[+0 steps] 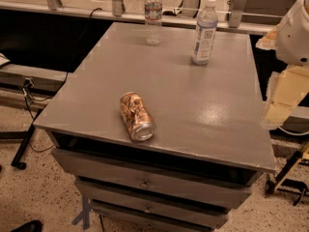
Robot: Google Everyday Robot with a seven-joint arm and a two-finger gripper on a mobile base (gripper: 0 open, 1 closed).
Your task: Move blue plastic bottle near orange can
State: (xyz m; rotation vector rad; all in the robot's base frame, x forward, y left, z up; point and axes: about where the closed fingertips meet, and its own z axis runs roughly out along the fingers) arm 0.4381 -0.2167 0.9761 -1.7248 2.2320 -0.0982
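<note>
claw (282, 98): at right edge, seemingly cut off | drawers (145, 197): cropped at bottom

Table (193, 105) holds orange can (137, 116), blue plastic bottle (204, 33), slim bottle (153, 16); gripper (281, 100) beside it.

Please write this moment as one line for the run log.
tool: right edge, beside table | blue plastic bottle: upright, far side, untouched | orange can: lying near front edge | task: not yet done
</note>
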